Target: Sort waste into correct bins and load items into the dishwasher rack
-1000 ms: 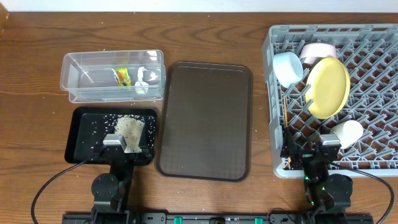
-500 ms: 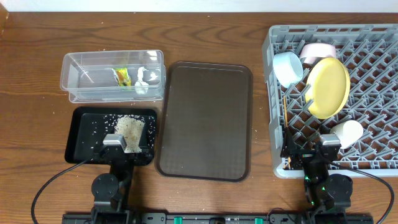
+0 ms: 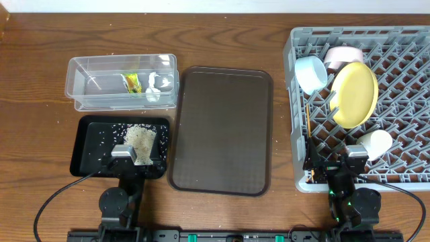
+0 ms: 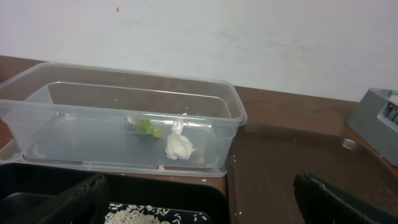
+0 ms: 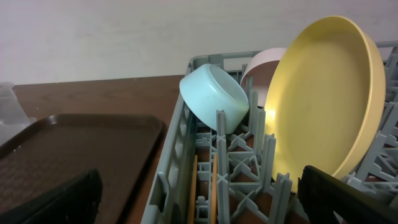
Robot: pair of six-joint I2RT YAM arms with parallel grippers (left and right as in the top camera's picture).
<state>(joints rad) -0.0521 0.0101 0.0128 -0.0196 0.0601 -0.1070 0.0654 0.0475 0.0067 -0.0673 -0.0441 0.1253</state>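
The grey rack (image 3: 403, 40) on the right holds the yellow plate (image 3: 355, 94) on edge, the light blue bowl (image 3: 311, 72), the white bowl (image 3: 341, 54), the pale cup (image 3: 375, 143) and two chopsticks (image 3: 307, 128) along its left side. The clear tub (image 3: 87, 84) holds the green-yellow wrapper (image 3: 133, 82) and white scrap (image 3: 153, 93). The black tray (image 3: 91, 138) holds the rice heap (image 3: 140, 138). My left gripper (image 3: 136, 161) is open and empty at the tray's near edge. My right gripper (image 3: 334, 169) is open and empty at the rack's front left. The right wrist view shows the plate (image 5: 323, 99), blue bowl (image 5: 214, 96) and chopsticks (image 5: 212, 193).
A large dark brown serving tray (image 3: 222, 128) lies between the bins and the rack. Loose rice grains (image 3: 101, 138) are scattered in the black tray. In the left wrist view the clear tub (image 4: 62, 124) stands just beyond the black tray.
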